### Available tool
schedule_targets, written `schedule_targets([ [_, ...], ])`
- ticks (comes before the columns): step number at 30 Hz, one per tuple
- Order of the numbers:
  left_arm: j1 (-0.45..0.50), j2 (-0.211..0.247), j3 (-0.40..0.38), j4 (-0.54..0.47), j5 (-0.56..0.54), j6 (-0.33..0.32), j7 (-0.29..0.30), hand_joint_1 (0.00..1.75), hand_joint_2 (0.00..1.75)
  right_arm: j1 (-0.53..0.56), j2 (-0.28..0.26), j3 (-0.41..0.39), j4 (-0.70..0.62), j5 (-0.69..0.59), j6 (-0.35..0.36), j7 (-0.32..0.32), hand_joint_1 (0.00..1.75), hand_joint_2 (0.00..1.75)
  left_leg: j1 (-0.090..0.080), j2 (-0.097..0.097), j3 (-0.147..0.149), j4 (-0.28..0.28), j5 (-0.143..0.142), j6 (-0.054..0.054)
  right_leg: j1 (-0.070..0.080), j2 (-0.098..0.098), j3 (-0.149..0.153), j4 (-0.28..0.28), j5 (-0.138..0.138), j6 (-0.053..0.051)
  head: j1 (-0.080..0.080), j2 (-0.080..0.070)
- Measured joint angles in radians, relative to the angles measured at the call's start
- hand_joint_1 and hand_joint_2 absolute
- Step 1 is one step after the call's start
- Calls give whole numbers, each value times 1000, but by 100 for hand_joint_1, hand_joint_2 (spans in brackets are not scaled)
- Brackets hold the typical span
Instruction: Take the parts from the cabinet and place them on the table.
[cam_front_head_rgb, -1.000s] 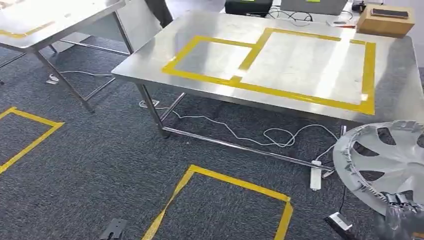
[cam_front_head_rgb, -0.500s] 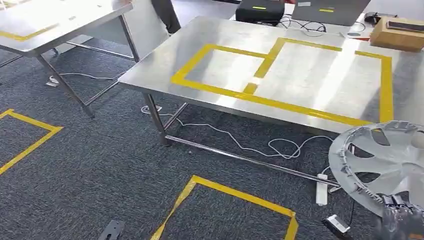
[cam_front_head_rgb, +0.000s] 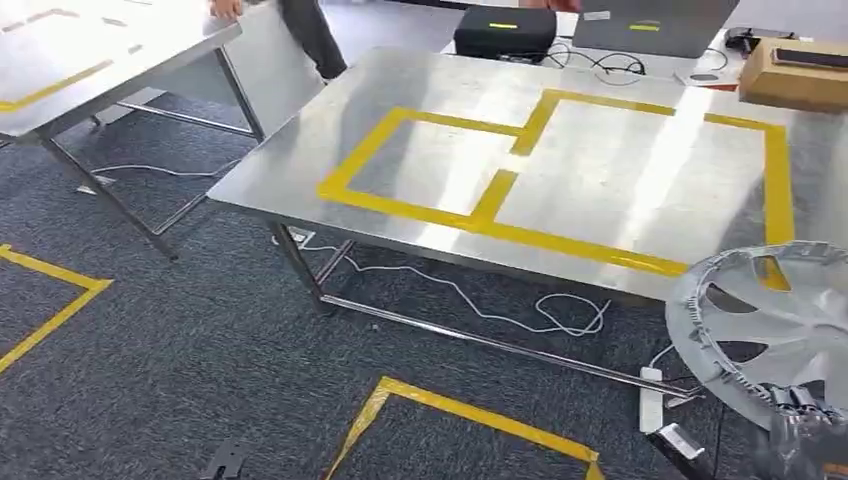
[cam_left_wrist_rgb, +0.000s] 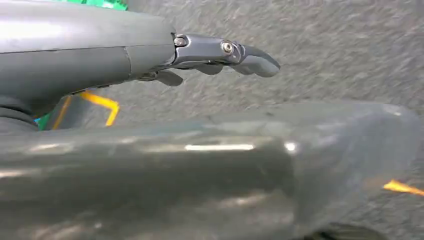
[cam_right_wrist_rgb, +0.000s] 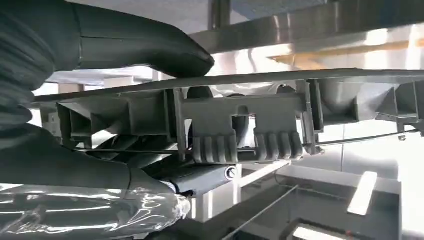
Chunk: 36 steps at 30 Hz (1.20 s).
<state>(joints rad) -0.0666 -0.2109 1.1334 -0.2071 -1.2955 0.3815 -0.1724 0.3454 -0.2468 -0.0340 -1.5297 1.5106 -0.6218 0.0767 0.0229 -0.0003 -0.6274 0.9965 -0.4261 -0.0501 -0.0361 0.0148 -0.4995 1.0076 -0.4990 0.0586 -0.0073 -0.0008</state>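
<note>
One hubcap, two steel tables, one cardboard box.

A silver-grey plastic wheel cover with spoke cut-outs and a ribbed rim sits tilted at the near right, held at its lower edge, just before the steel table's near right edge.

R hand low at the head view's lower right corner, thumb over & fingers under the rim of a hubcap, gripping it. L hand hangs, fingers loosely extended, holding nothing.
</note>
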Motion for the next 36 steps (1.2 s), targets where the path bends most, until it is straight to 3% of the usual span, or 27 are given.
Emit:
schedule_targets([
  [1, -2, -1, 0, 0, 0, 1, -3, 0, 0, 2, 0, -1, 0, 0, 1, 0, 175, 175, -1, 13, 2, 14, -13, 8, 3, 0, -6, -2, -12, 9, -6, 0],
  [2, -2, -2, 0, 0, 0, 3, -8, 0, 0, 1, 0, -2, 0, 0, 1, 0, 175, 175, -2, 8, 5, 14, 10, 15, 3, -1, -8, -5, -21, 16, -4, 0],
  [3, -2, -2, 0, 0, 0, 5, -11, 0, 0, 1, 0, -2, 0, 0, 1, 0, 175, 175, 4, 7, 5, 12, 25, 13, 2, -3, -2, -2, -26, 17, -5, 0],
  [4, -4, -1, 1, 0, 0, 8, -13, 0, 0, 2, 0, -2, 0, 0, 1, -1, 175, 175, 4, 5, 4, 12, 23, 14, 4, -5, 0, -10, -18, 1, 0, 0],
  [5, -5, -2, 0, 0, 0, 6, -18, 0, 0, 1, 0, -2, 0, 0, 1, -3, 175, 175, 2, 3, 4, 12, 20, 18, 4, -7, 3, -15, -20, -10, 0, 0],
  [7, -5, -2, 0, 0, 1, -14, -21, 0, 0, -4, 0, -1, 0, 0, 1, -7, 175, 175, -1, 1, 6, 12, 14, 27, 4, -12, 12, -30, -20, -14, 0, 0],
  [8, -5, -2, 0, 0, 1, -20, -23, 0, 0, -4, 0, -1, 0, 0, 1, -8, 175, 175, -2, -1, 6, 12, 13, 30, 4, -14, 16, -36, -17, -9, -1, 0],
  [10, -5, -1, 0, 0, 1, -25, -26, 0, 0, -9, 0, -1, 0, -2, 1, -8, 175, 175, -8, -1, 6, 14, 7, 41, 1, -18, 22, -51, -16, 18, -1, 0],
  [12, -5, 1, 0, 0, 0, -27, -25, 0, 0, -11, 0, 0, 1, -3, 1, -8, 175, 175, -11, -1, 7, 15, 2, 48, -4, -17, 26, -57, -15, 37, -1, 0],
  [16, -5, 4, 0, 0, -6, -30, -25, 0, 0, -12, 0, 2, 1, -3, 1, -8, 175, 175, -20, -1, 9, 15, -6, 62, -11, -17, 33, -70, -15, 55, -2, 0],
  [18, -5, 6, 0, 0, -8, -33, -24, 0, 0, -14, 0, 2, 2, -3, 1, -8, 175, 175, -17, -2, 16, 9, -9, 71, -12, -17, 55, -64, -8, 67, -1, 0],
  [19, -4, 6, 0, 0, -8, -34, -24, 0, 0, -16, 0, 2, 3, -3, 1, -8, 175, 175, -12, -2, 27, 0, -7, 76, -15, -17, 42, -50, -25, 65, -1, 0],
  [20, -5, 6, 0, 0, -9, -35, -24, 0, 0, -19, 0, 3, 3, -4, 1, -9, 175, 175, -12, -2, 33, -1, -8, 78, -11, -17, 23, -2, -51, 55, 3, 0],
  [22, -7, 6, 0, 0, -9, -36, -24, 0, 0, -22, 0, 3, 3, -3, 1, -10, 175, 175, -15, -2, 34, -1, -14, 80, -5, -17, -69, 160, -121, 48, 4, 0],
  [23, -7, 6, 0, 0, -9, -36, -23, 0, 0, -22, 0, 3, 3, -3, 1, -10, 175, 175, -16, -7, 36, -2, -33, 84, -3, -16, -120, 238, -141, 47, 5, 0],
  [24, -5, 6, 0, 0, -9, -37, -21, 0, 0, -21, 0, 3, 5, -3, 1, -10, 175, 175, -17, -7, 43, -2, -36, 83, -1, -16, -156, 284, -141, 44, 5, 0],
  [25, -2, 6, 0, 0, -10, -38, -20, 0, 0, -19, 0, 3, 8, -4, 1, -10, 175, 175, -17, -7, 54, -2, -45, 79, -1, -16, -168, 280, -117, 40, 4, 0],
  [26, -1, 6, 0, 0, -10, -40, -19, 0, 0, -17, 0, 3, 10, -5, 1, -9, 175, 175, -15, -7, 68, -2, -52, 76, -3, -17, -158, 231, -69, 40, 6, 0],
  [28, -1, 5, 0, 0, -10, -40, -19, 0, 0, -15, 0, 3, 13, -6, 1, -9, 175, 175, -9, -7, 97, -1, -70, 63, -6, -18, -98, 62, 48, 44, 6, 0],
  [29, -1, 7, 0, 0, -10, -39, -18, 0, 0, -17, 0, 4, 16, -6, 1, -9, 175, 175, -11, -7, 104, -4, -76, 53, -6, -17, -82, 36, 42, 52, 6, 0],
  [30, -3, 8, 0, 0, -10, -39, -18, 0, 0, -20, 0, 6, 17, -5, 1, -9, 175, 175, -16, -6, 105, 0, -82, 44, 2, -20, -85, 8, 7, 32, 13, 0],
  [31, -4, 8, -1, 0, -10, -37, -18, 0, 0, -19, 0, 6, 17, -5, 1, -9, 175, 175, -15, -6, 106, -9, -83, 38, 3, -17, -73, 15, 9, 18, 9, 0],
  [32, -3, 8, -1, 0, -10, -36, -16, 0, 0, -16, 1, 6, 16, -4, 1, -9, 175, 175, -14, -5, 115, -8, -80, 28, 3, -16, -79, 13, 13, 10, 2, 0],
  [34, -4, 8, -1, 0, -10, -35, -16, 0, 0, -9, 1, 7, 16, -6, 1, -6, 175, 175, -9, -5, 115, 15, -70, 20, 2, -9, -49, 13, 8, -4, -3, 0],
  [36, -4, 8, -1, 0, -10, -35, -16, 0, 0, -9, 1, 6, 16, -6, 1, -6, 175, 175, -9, -5, 108, 26, -65, 18, 2, -11, -47, 12, 7, -5, -2, 0],
])
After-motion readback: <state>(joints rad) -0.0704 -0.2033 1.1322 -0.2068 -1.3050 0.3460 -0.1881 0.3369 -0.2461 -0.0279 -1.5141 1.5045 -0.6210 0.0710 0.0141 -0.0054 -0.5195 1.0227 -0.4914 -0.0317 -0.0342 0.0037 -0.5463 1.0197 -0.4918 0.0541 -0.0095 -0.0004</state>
